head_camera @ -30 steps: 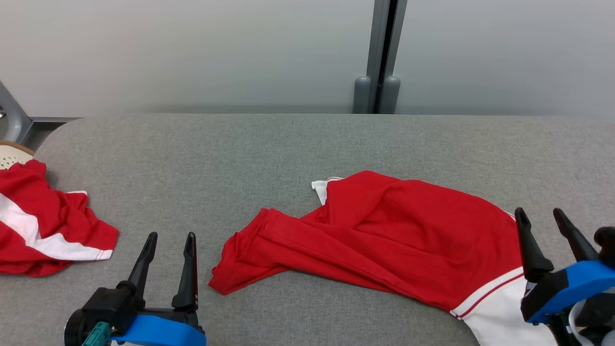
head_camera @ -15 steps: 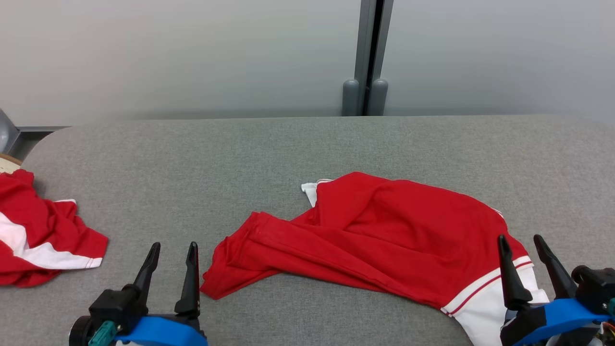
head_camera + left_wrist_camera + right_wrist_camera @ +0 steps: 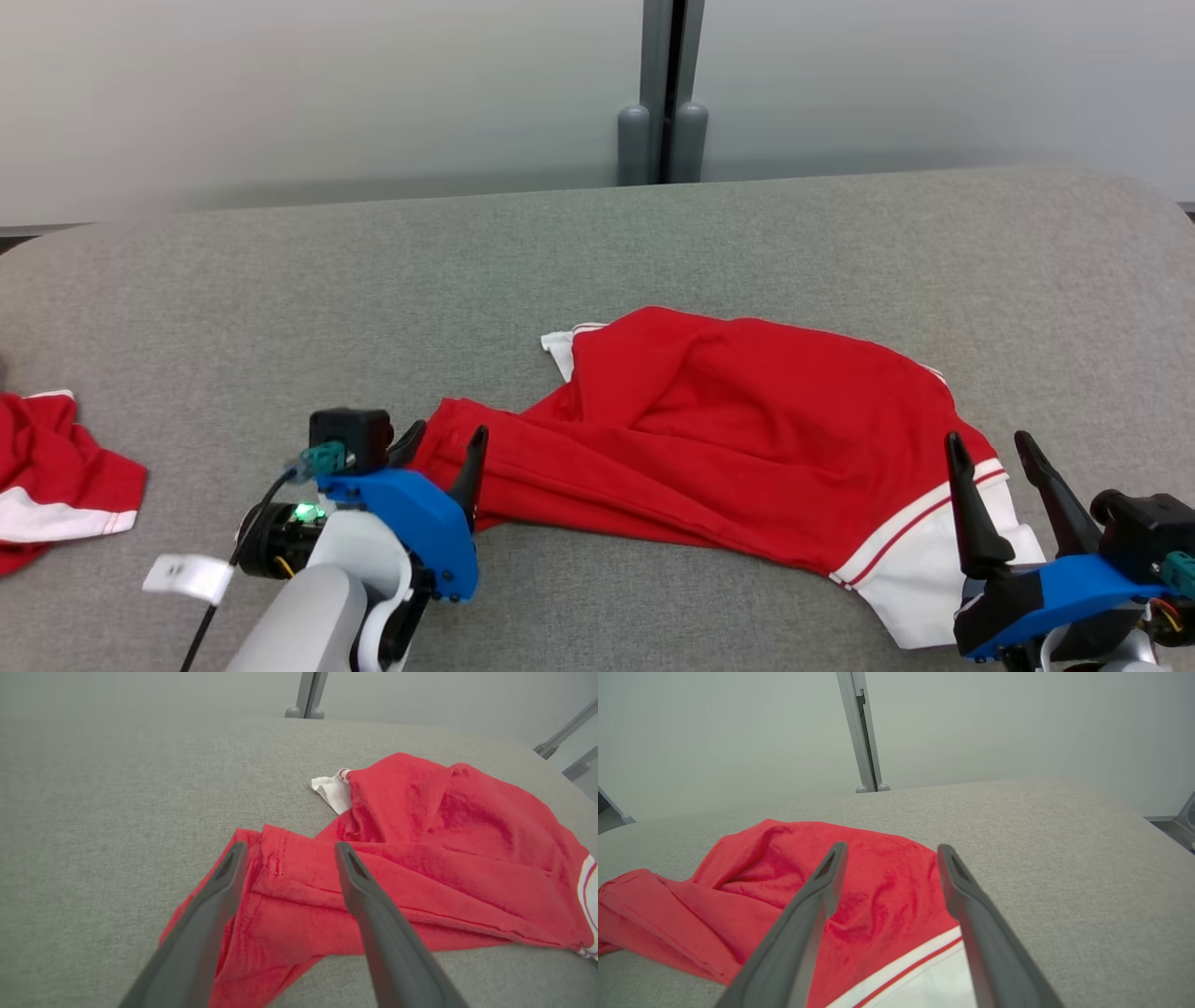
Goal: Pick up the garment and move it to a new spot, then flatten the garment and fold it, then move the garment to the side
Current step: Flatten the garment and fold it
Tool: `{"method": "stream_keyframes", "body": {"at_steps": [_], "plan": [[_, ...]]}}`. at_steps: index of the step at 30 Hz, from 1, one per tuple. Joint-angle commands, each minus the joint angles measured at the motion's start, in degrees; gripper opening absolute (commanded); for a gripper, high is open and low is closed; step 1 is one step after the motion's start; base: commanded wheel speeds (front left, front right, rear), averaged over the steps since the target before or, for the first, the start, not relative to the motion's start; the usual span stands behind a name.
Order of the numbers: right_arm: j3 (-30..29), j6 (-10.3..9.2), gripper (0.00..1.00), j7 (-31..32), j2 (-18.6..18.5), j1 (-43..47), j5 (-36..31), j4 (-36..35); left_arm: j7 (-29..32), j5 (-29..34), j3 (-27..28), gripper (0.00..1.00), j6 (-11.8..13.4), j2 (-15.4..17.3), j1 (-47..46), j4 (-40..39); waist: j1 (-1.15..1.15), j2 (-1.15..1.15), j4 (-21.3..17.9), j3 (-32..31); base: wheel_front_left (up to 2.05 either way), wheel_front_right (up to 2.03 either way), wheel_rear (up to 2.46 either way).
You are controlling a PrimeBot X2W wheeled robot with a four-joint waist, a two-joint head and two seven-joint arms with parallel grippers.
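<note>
The garment (image 3: 747, 439) lies crumpled on the grey table (image 3: 280, 299) in front of me, red, with a white band and a thin red stripe at its near right end. My right gripper (image 3: 987, 439) sits at that end, fingers spread apart and gripping nothing; in my right wrist view the striped band and the white cloth lie between and below them. My left gripper (image 3: 448, 434) is at the garment's left end, also spread wide with nothing clamped. In my left wrist view its fingers straddle the folded red hem, though I cannot tell whether the tips touch the cloth.

Farther back, the red body bunches into soft folds, and a small white corner pokes out at its far left edge. Well apart, at the table's left edge, lies a second red garment (image 3: 56, 476) with a white stripe. Beyond the table's far edge a grey post (image 3: 663, 93) stands against a pale wall (image 3: 280, 93).
</note>
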Motion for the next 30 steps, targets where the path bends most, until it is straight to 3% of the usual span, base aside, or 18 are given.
{"method": "stream_keyframes", "body": {"at_steps": [1,11,18,19,20,22,23,30], "plan": [[0.2,0.03,1.00,-0.1,-0.1,-0.6,0.5,0.0,0.8,-0.4,0.0,1.00,0.0,0.0,-1.3,0.5,0.00,0.00,-0.5,0.5,0.00,0.00,0.00],[1.2,0.03,1.00,-0.7,-0.1,-1.7,1.6,1.2,10.8,-1.7,-1.3,1.00,-0.3,0.1,-7.1,6.7,0.00,0.00,-2.0,2.4,0.00,0.00,0.00],[1.6,0.03,1.00,-1.3,-0.1,-2.5,2.1,2.0,12.5,-2.6,-1.6,1.00,-0.9,0.2,-8.6,7.9,0.00,0.00,-2.8,3.1,0.00,0.00,0.00],[1.7,0.03,1.00,-1.4,-0.1,-2.6,2.1,2.1,12.9,-2.9,-1.7,0.91,-1.1,0.1,-8.7,8.1,0.00,0.00,-2.9,3.1,0.00,0.00,0.00],[1.7,0.03,1.00,-1.5,-0.1,-2.6,2.2,2.1,13.4,-3.1,-1.7,0.66,-1.3,0.0,-8.8,8.4,0.00,0.00,-3.0,3.1,0.00,0.00,0.00],[1.7,0.03,1.00,-1.5,-0.1,-2.5,2.2,2.2,13.5,-3.4,-1.8,0.04,-1.5,-0.1,-8.8,8.5,0.00,0.00,-3.0,2.9,0.00,0.00,0.00],[1.6,0.03,1.00,-1.5,-0.1,-2.4,2.2,2.2,12.8,-3.3,-1.7,0.00,-1.4,-0.1,-8.8,8.3,0.00,0.00,-3.0,2.9,0.00,0.00,0.00],[1.2,0.03,1.00,-0.9,0.0,-1.5,1.8,2.0,7.2,-4.4,-0.6,0.00,-1.9,-0.5,-5.0,3.1,0.00,0.00,-1.6,1.4,0.00,0.00,0.00]]}}
